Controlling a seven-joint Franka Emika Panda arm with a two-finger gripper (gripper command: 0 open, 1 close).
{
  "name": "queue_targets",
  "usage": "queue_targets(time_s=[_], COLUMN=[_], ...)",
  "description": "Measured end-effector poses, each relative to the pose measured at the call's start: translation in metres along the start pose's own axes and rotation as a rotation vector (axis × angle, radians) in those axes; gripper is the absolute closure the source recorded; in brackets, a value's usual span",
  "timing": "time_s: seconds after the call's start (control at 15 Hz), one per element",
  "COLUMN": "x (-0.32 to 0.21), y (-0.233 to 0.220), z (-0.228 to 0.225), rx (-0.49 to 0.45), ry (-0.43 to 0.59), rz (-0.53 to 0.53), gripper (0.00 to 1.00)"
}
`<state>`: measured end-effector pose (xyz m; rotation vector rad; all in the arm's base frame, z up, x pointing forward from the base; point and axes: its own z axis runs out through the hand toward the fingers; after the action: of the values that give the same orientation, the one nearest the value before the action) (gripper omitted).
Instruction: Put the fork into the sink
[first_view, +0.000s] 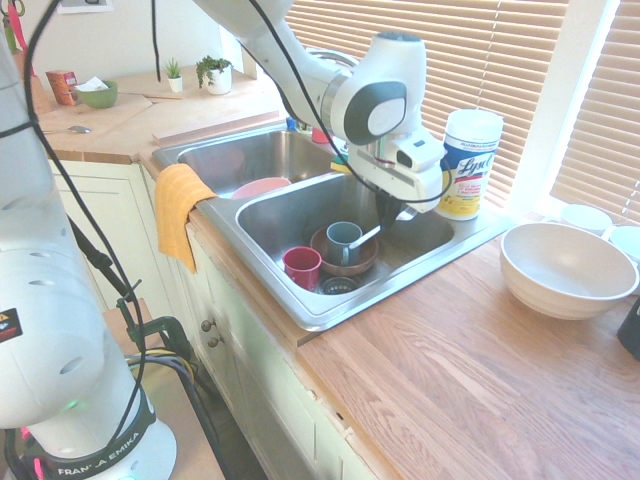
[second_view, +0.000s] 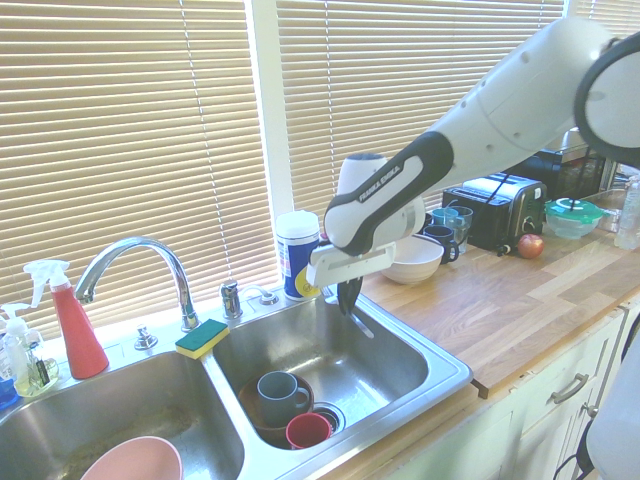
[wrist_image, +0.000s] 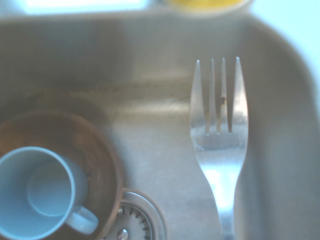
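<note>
1. Fork (wrist_image: 220, 150) first: we have it pinched by the handle in the gripper (first_view: 388, 212), fingers pressed together on it, tines hanging out past the fingertips over the near basin of the sink (first_view: 420, 262).
2. Off to the tool's one side sit the blue-grey mug (second_view: 281, 393) in the brown bowl (first_view: 330, 264), the red cup (first_view: 301, 265) beside them. If we let go while drifting that way, the fork could clatter onto the crockery.
3. Below the tines lies bare steel and the drain (wrist_image: 132, 222); a high drop may bounce.
4. Behind the tool stands the wipes canister (first_view: 467, 163); a swing back could knock it.
</note>
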<state>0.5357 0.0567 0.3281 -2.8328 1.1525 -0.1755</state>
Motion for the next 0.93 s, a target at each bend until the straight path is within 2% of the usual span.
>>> queue_targets(time_s=[0.33, 0.93], x=[-0.02, -0.037], y=[-0.008, 0.003], z=[0.07, 0.143], rx=[-0.053, -0.112], ry=[-0.039, -0.074], rz=[-0.04, -0.053], gripper=[1.0, 1.0])
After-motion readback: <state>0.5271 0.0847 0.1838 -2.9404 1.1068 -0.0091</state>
